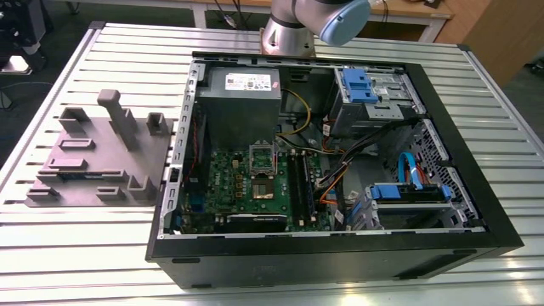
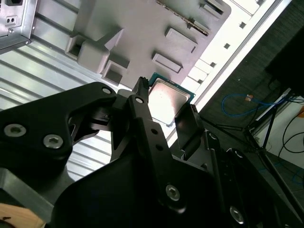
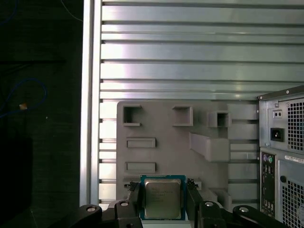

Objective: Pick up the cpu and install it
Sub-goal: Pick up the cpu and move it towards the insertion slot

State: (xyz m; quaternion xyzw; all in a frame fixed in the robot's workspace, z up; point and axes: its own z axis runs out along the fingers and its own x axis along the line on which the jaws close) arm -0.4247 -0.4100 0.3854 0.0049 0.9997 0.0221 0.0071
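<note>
Starting with the exterior view, an open computer case (image 1: 501, 236) lies on the slatted worktop (image 1: 102, 57), its green motherboard (image 1: 223, 182) exposed, and a grey fixture tray (image 1: 93, 159) sits just beside the case on the exterior view's left, while the arm (image 1: 293, 32) rises at the far edge. In the second wrist view the gripper (image 2: 165, 100) pinches the cpu (image 2: 167, 99) between its two black fingers (image 2: 142, 109), the chip's silver top facing the camera and the tray (image 2: 137, 28) lying well behind it. In the first wrist view the cpu (image 3: 162, 198) sits square between the fingers (image 3: 134, 194), which press on two opposite edges, above the tray (image 3: 161, 128) near its edge, with the case's rear panel (image 3: 285, 156) to one side. By my judgement the pick-up step is in hand: the chip looks gripped and raised over the tray, not installed. Installing calls for keeping it level and matching its orientation to the motherboard socket.
</note>
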